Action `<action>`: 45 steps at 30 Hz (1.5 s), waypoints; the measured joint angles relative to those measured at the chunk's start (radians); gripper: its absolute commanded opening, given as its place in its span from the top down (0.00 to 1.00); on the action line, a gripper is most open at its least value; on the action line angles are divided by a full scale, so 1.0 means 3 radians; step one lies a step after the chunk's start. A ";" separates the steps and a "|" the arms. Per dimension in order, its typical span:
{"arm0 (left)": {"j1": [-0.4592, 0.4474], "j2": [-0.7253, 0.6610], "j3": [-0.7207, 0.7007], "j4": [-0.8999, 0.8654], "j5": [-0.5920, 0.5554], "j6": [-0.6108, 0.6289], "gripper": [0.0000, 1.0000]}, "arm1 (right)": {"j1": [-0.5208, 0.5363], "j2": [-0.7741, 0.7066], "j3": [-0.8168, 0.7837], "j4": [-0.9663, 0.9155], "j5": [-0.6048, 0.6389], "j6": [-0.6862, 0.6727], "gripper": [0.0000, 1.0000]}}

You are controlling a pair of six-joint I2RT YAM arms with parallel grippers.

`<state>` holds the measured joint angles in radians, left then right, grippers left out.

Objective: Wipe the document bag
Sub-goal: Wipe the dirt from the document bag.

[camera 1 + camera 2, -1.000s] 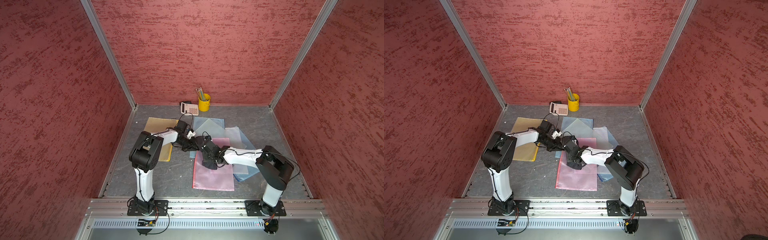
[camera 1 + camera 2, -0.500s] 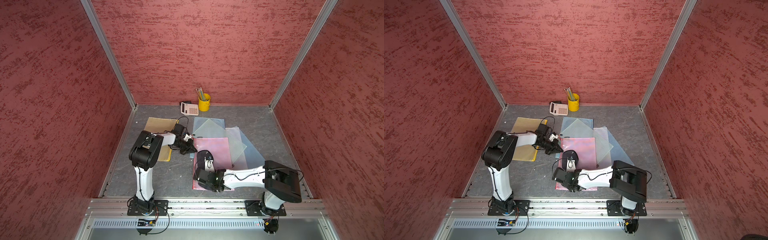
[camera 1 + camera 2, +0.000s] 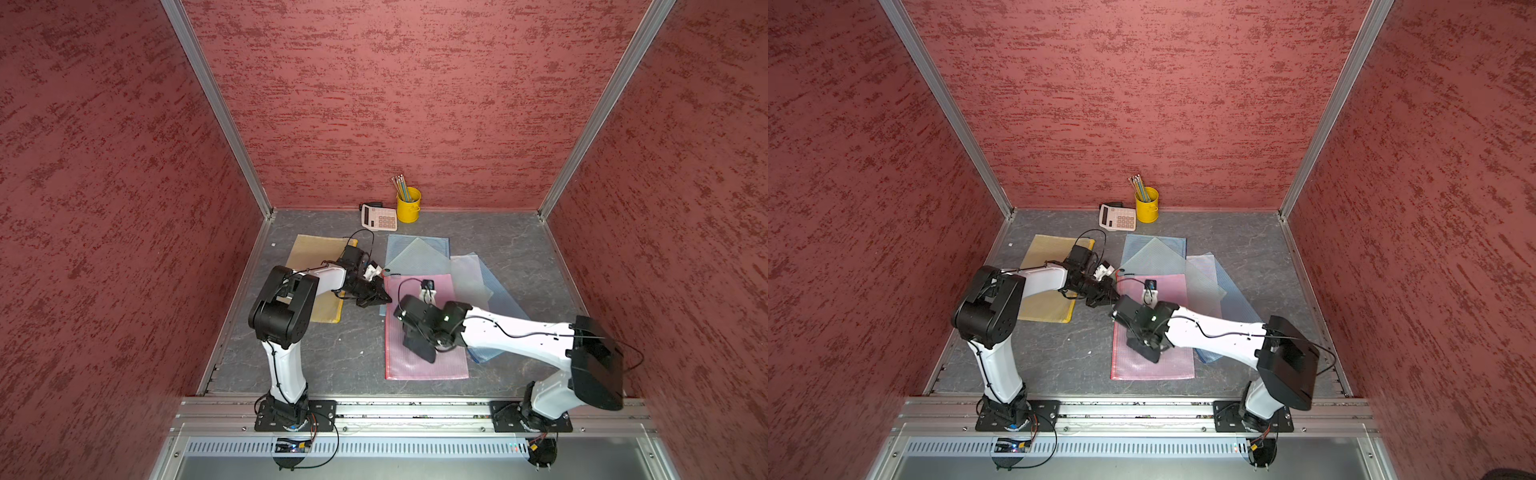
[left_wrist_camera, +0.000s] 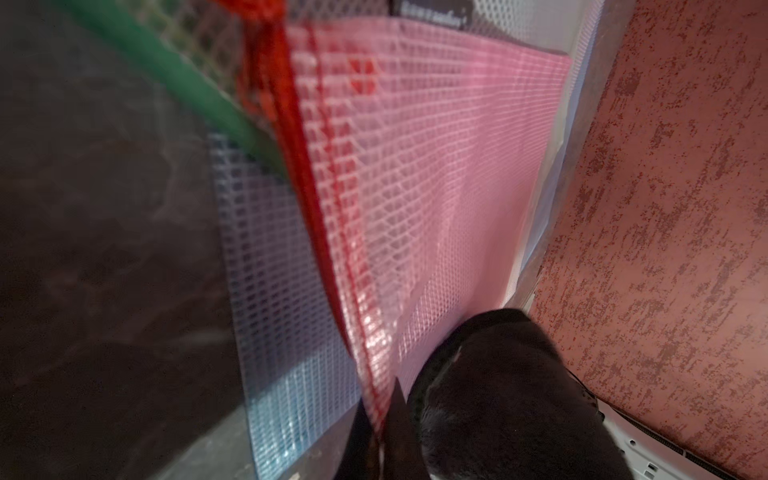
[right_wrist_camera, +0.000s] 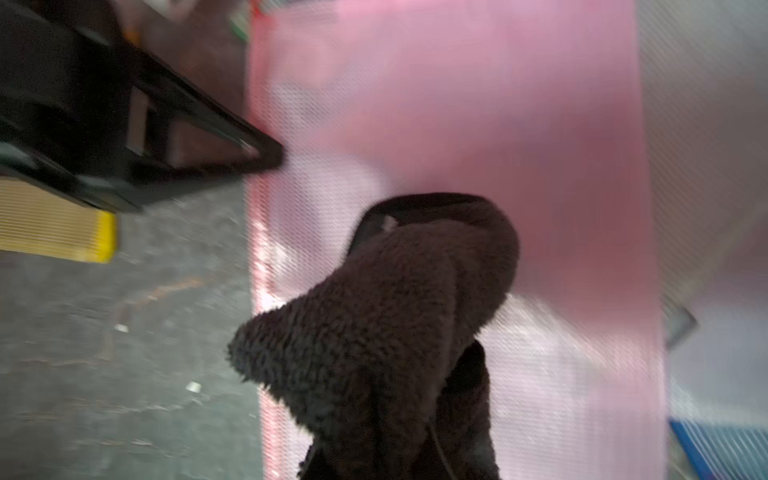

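A pink mesh document bag [image 3: 424, 368] lies flat on the grey floor in both top views, on top of other bags. My left gripper [image 3: 384, 297] is shut on the bag's red zip edge [image 4: 328, 232] at its far left corner; the left wrist view shows both fingertips [image 4: 399, 419] pinching that edge. My right gripper [image 3: 419, 347] is shut on a dark fleecy cloth [image 5: 395, 311], which is held in the air over the middle of the pink bag [image 5: 498, 104]. The cloth hides the right jaws.
Blue and clear mesh bags [image 3: 419, 253] fan out under and behind the pink one. A yellow bag [image 3: 316, 266] lies to the left under the left arm. A calculator [image 3: 379, 217] and a yellow pencil cup [image 3: 408, 205] stand at the back wall. Red walls enclose three sides.
The right arm with the cloth swept from the far part of the pink bag to its near edge, then back up to the middle. The left gripper stayed at the corner.
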<state>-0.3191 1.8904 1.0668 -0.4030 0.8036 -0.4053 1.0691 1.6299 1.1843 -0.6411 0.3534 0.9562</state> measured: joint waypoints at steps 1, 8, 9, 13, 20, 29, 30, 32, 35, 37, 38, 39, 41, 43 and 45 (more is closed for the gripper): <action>0.0000 -0.0024 -0.0023 0.0004 -0.0003 0.0000 1.00 | -0.0022 0.0106 0.0069 0.0111 0.0000 -0.0079 1.00; -0.0001 -0.0045 -0.0178 0.0083 -0.0090 -0.0057 1.00 | -0.0041 0.0713 -0.0427 0.0928 -0.0011 -0.0113 1.00; -0.0001 -0.0043 -0.0178 0.0088 -0.0089 -0.0064 1.00 | -0.0033 0.0684 -0.0506 0.1002 -0.0001 -0.0055 1.00; 0.0001 -0.0043 -0.0177 0.0089 -0.0085 -0.0090 1.00 | 0.0018 0.0392 -0.0970 0.1241 -0.0005 0.0323 1.00; 0.0046 -0.0043 -0.0163 -0.0069 0.0038 -0.0003 1.00 | 0.0472 -0.0121 -0.1419 0.0952 0.0015 0.1045 1.00; 0.0094 -0.0043 -0.0080 -0.0224 -0.0047 0.0160 1.00 | 0.0295 -0.0242 -0.0703 -0.0813 0.0006 0.0946 1.00; 0.0094 -0.0043 -0.0076 -0.0225 -0.0069 0.0172 1.00 | 0.0164 -0.0226 -0.0512 -0.0880 0.0072 0.0828 1.00; 0.0089 -0.0043 -0.0076 -0.0226 -0.0092 0.0183 1.00 | -0.0033 -0.0139 -0.0104 -0.0856 0.0231 0.0565 1.00; 0.0071 -0.0043 -0.0076 -0.0225 -0.0132 0.0184 1.00 | -0.0121 0.0161 0.0393 -0.0571 0.0369 0.0178 1.00; 0.0057 -0.0043 -0.0076 -0.0224 -0.0159 0.0184 1.00 | -0.0120 0.0439 0.0525 -0.0188 0.0392 -0.0041 1.00; 0.0052 -0.0043 -0.0074 -0.0225 -0.0168 0.0184 1.00 | -0.0120 0.0561 0.0511 -0.0006 0.0389 -0.0116 1.00; 0.0050 -0.0043 -0.0072 -0.0225 -0.0175 0.0183 1.00 | -0.0120 0.0676 0.0445 0.0198 0.0375 -0.0183 1.00; 0.0043 -0.0043 -0.0067 -0.0225 -0.0182 0.0183 1.00 | -0.0120 0.0876 0.0207 0.0617 0.0310 -0.0301 1.00; 0.0039 -0.0041 -0.0058 -0.0230 -0.0177 0.0183 1.00 | -0.0121 0.1044 -0.0015 0.0874 0.0261 -0.0343 1.00; 0.0034 -0.0036 -0.0033 -0.0234 -0.0198 0.0183 1.00 | -0.0109 0.1033 -0.0060 0.1008 0.0281 -0.0347 1.00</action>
<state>-0.3088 1.8797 1.0569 -0.4732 0.7441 -0.3504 1.0363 1.9396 1.1664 -0.3386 0.4377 0.8520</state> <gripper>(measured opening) 0.059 0.107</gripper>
